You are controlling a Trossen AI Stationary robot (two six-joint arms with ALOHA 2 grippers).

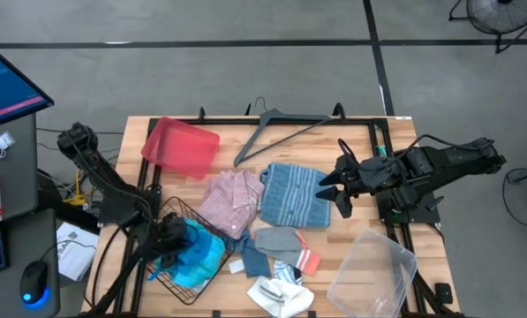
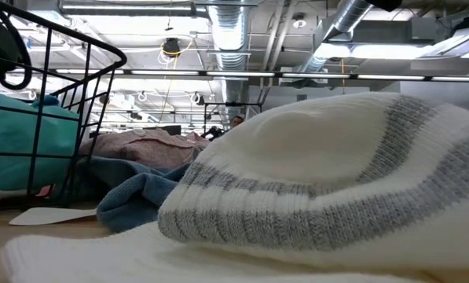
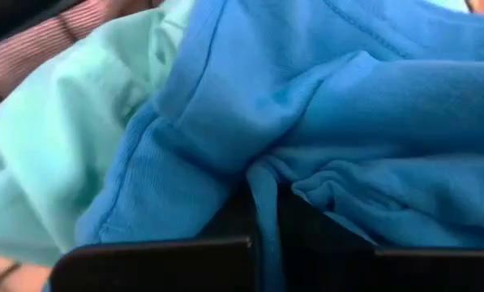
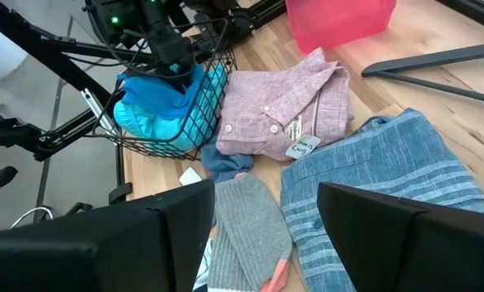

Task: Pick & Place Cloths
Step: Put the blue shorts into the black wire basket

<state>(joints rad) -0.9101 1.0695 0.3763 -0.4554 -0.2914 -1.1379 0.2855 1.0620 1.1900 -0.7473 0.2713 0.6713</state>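
**Basket drop looked like it could snag**

Left gripper (image 1: 170, 237) was down in the wire basket (image 1: 212, 268), fingers pinching a fold of the blue cloth (image 3: 323, 122) on the turquoise one (image 1: 197, 256). If it lifted before letting go, my guess was the cloth would drag back out. Right gripper (image 1: 334, 190) hovered, fingers spread, over the blue-grey striped cloth (image 1: 291, 194), which lay on the table.

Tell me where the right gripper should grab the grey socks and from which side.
Grip the grey socks at the plain grey upper end, coming straight down from above. They lie flat on the table, just below the striped shirt, so only a top pinch gathers cloth. The right gripper, open, hovers close by.
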